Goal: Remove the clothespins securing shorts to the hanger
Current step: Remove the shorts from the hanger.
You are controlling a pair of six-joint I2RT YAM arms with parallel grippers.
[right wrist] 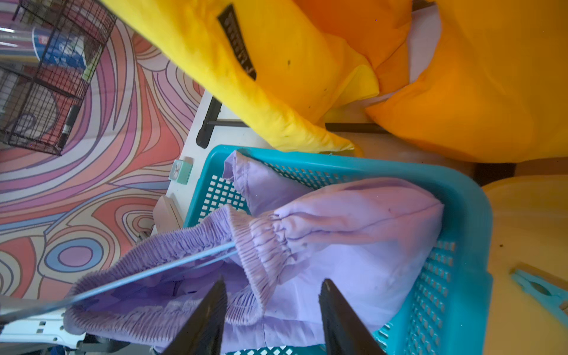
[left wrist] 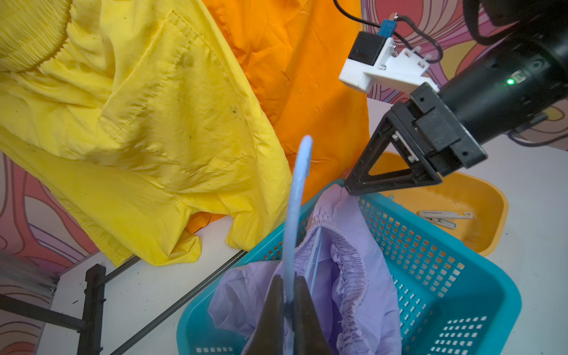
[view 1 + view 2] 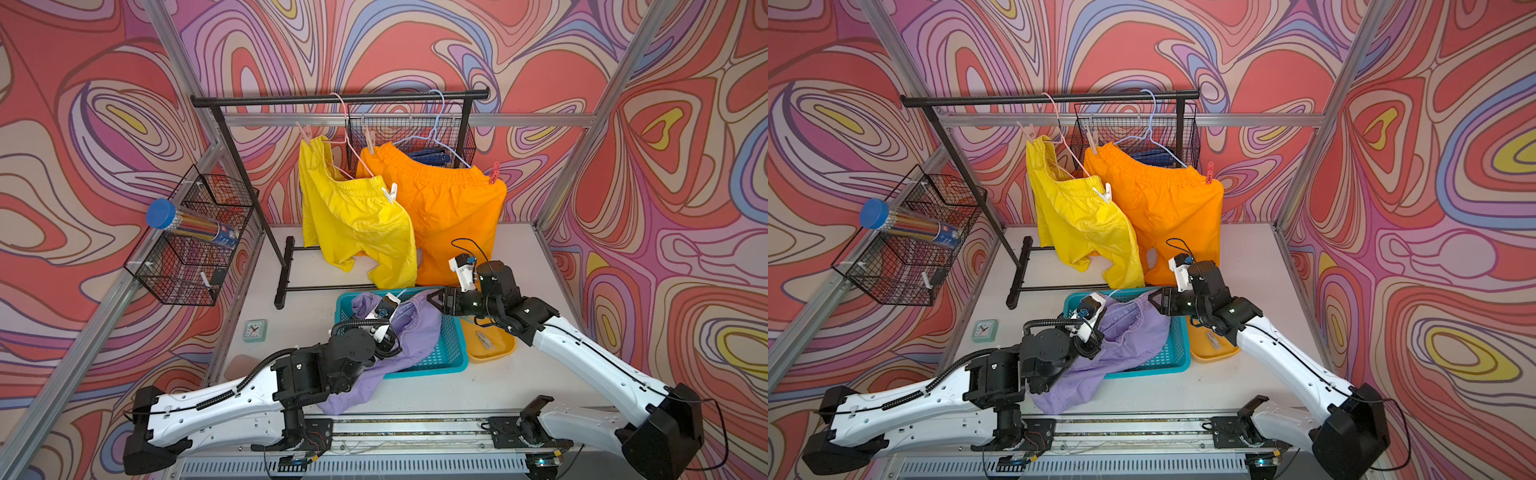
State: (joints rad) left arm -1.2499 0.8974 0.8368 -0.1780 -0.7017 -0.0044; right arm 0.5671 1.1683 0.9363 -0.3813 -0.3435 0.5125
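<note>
Four clothespins are still clipped on, in both top views: pink clothespin [image 3: 304,133] and white clothespin [image 3: 390,193] on the yellow shorts [image 3: 353,216], hung left on the rail [image 3: 270,99]; beige clothespin [image 3: 369,143] and red clothespin [image 3: 493,172] on the orange shorts [image 3: 453,216], hung right. Lilac shorts [image 3: 415,328]: off the rail, draped over the near teal basket [image 3: 451,349]. Yellow tray [image 3: 500,349], just right of the basket: loose clothespins [image 3: 485,340] inside.

Left wrist view. Left gripper [image 2: 288,285]: fingers pressed tight on the pale blue hanger wire [image 2: 294,215], which runs into the lilac waistband.

Right wrist view. Right gripper [image 1: 273,285]: fingers partly apart, nothing held, tips at the lilac waistband over the basket; contact cannot be told. No clothespin shows on the lilac shorts.

Progress, as judged: one pair of three unpinned, its hanger not yet drawn out. Two pairs and four clothespins are left on the rail.
</note>
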